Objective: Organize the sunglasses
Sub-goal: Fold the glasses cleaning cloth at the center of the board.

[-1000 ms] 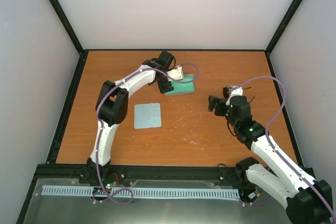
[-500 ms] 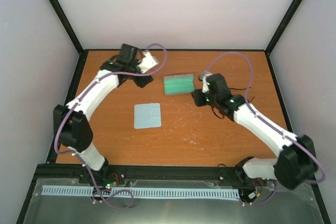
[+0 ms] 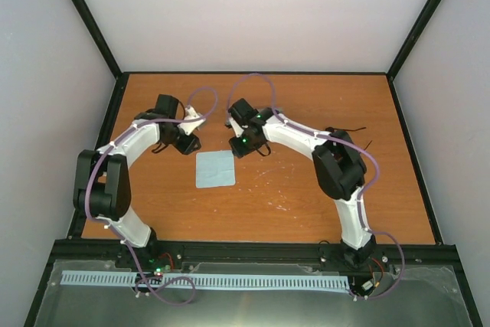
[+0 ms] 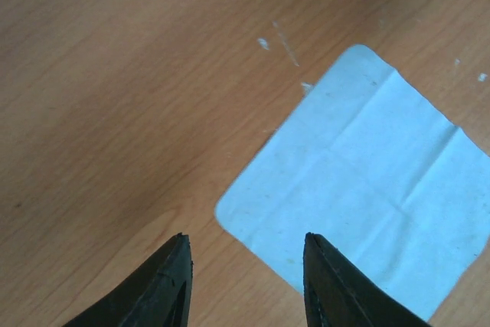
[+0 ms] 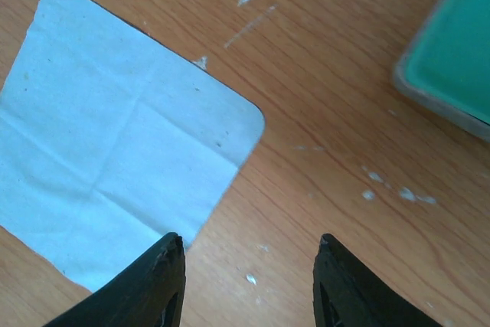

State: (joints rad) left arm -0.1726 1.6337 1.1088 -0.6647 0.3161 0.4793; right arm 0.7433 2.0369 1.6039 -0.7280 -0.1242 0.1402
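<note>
top external view: both arms are reaching in over the middle of the orange-brown tabletop [image 3: 306, 189]. the left fingers [image 3: 186, 144] are hovering just off the 10 o'clock corner of the pale blue cloth [image 3: 215, 168]. the right fingers [image 3: 239, 148] are hovering just off its 1 o'clock corner. the cloth is lying flat and square. the finger gaps are too small to judge from this view. the sunglasses [image 3: 357, 129] are lying well apart from both sets of fingers, toward the 3 o'clock side of the tabletop. only their thin black temple arms are showing past the right arm's elbow [image 3: 337, 162], which is covering the rest.

left wrist view: the left fingers are standing moderately parted and gripping nothing, with wood and the cloth's edge showing between them. the cloth is spreading from just beyond the fingertips toward 3 o'clock, its fold creases showing. white specks [image 4: 264, 42] are dotting the wood near 12 o'clock.

right wrist view: the right fingers are likewise standing moderately parted and gripping nothing, with bare wood showing in the gap. the cloth is filling the 9 o'clock side, one rounded corner pointing toward the centre. a corner of the grey case [image 5: 458, 40], mint-green inside, is showing at 2 o'clock, apart from the cloth.
</note>
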